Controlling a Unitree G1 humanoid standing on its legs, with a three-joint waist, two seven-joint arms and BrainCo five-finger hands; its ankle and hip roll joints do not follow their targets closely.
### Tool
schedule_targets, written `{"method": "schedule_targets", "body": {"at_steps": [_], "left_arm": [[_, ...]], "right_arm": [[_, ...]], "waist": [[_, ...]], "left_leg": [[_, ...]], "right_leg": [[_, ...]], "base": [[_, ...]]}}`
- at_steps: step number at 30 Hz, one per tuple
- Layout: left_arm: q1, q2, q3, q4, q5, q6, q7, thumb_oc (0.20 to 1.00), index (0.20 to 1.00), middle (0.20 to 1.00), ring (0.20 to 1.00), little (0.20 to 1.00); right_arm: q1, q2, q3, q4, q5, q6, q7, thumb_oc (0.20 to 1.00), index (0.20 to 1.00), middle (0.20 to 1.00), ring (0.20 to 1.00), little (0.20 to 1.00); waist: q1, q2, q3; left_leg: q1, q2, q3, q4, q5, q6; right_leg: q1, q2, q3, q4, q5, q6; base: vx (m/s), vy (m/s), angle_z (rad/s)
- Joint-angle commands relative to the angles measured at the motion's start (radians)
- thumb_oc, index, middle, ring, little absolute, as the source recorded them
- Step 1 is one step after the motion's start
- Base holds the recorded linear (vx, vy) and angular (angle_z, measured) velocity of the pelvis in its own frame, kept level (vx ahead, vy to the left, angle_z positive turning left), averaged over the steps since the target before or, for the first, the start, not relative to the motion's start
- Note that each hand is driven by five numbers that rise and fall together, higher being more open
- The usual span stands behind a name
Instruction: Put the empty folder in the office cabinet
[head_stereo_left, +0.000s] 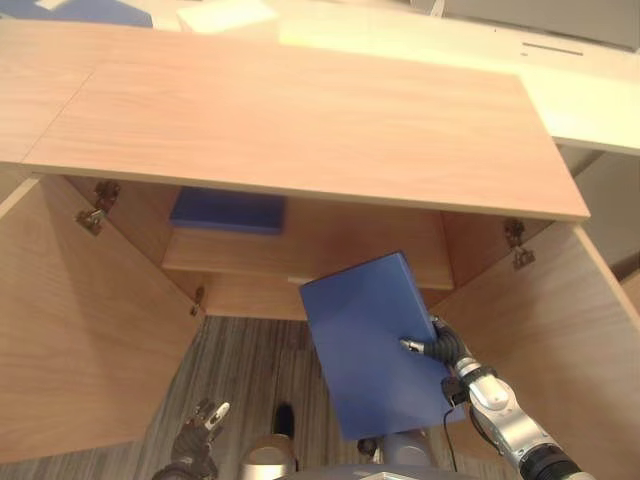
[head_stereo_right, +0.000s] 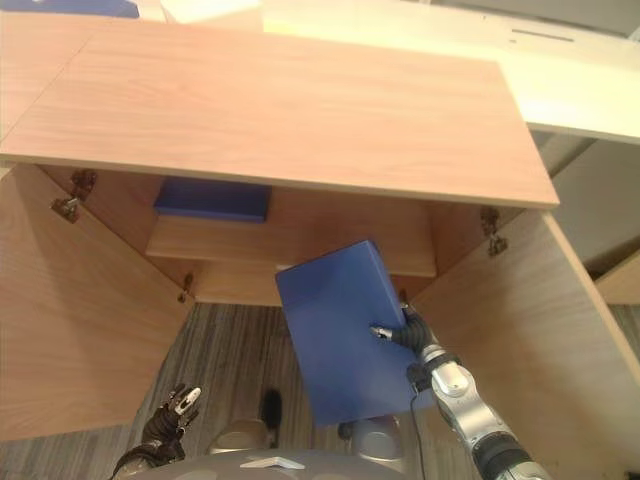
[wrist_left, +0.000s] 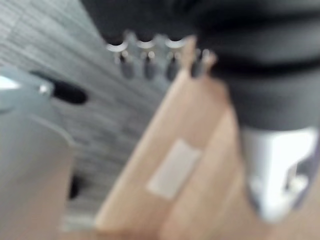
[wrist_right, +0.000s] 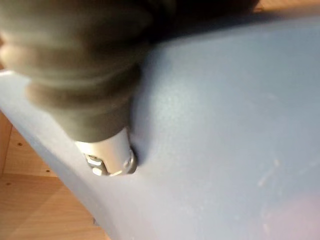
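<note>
the right hand (head_stereo_left: 432, 348) pinches the flat blue box-shaped folder (head_stereo_left: 375, 340) at its right edge, just before the open light-wood cabinet (head_stereo_left: 300, 130). it looks light and stiff but smooth — a deeper hold seems safer. the left hand (head_stereo_left: 205, 420) hangs low near the floor, fingers spread open, holding nothing.

Silver-grey arms, dark ribbed wrist covers, dark silver-tipped fingers on right hand (head_stereo_left: 432, 348).

A flat, plain blue folder (head_stereo_left: 372, 340) is held in the air in front of an open wooden office cabinet (head_stereo_left: 300, 130), tilted with its broad face toward the camera and one corner pointing up. The right hand (head_stereo_left: 432, 347) grips its right edge, thumb pressed on the face. The cabinet's two doors stand wide open, showing an inner shelf (head_stereo_left: 310, 262) behind the folder.
</note>
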Motion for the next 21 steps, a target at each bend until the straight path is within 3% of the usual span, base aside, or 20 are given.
{"method": "schedule_targets", "body": {"at_steps": [1,9,18,21], "left_arm": [[0.037,0.013,-0.013,-0.018,0.032,-0.054,0.008,1.0,1.0,1.0,1.0,1.0],[0.031,0.016,-0.028,-0.021,0.066,-0.042,0.002,1.0,1.0,1.0,1.0,1.0],[0.026,0.029,-0.075,-0.012,0.155,-0.014,-0.035,1.0,1.0,1.0,1.0,1.0],[-0.008,0.022,-0.14,-0.016,0.171,-0.022,-0.031,1.0,1.0,1.0,1.0,1.0]], "right_arm": [[-0.064,-0.045,-0.03,-0.043,0.049,-0.042,0.014,0.2,0.2,0.2,0.2,0.2],[-0.022,-0.028,-0.055,0.015,0.09,0.003,0.08,0.2,0.2,0.2,0.2,0.2],[-0.057,0.019,-0.009,0.067,0.251,0.088,0.045,0.2,0.2,0.2,0.2,0.2],[-0.124,0.074,-0.011,0.138,0.326,0.096,-0.061,0.2,0.2,0.2,0.2,0.2]], "waist": [[0.009,0.025,-0.003],[-0.027,0.024,-0.034],[-0.021,0.03,-0.028],[-0.017,0.05,-0.013]], "left_leg": [[0.011,-0.069,0.073,0.173,-0.219,0.082],[0.015,-0.077,0.007,0.198,-0.249,0.084],[0.015,-0.051,0.0,0.189,-0.245,0.074],[-0.004,-0.041,0.001,0.176,-0.233,0.071]], "right_leg": [[-0.079,-0.005,0.017,-0.005,0.113,-0.005],[-0.04,0.011,0.161,-0.005,0.111,-0.019],[-0.012,0.026,0.177,0.011,0.1,-0.042],[-0.044,0.035,0.181,0.034,0.09,-0.053]], "base": [[0.3,-0.059,0.61],[0.23,-0.067,0.34],[0.22,-0.1,0.18],[0.13,-0.084,0.02]]}}
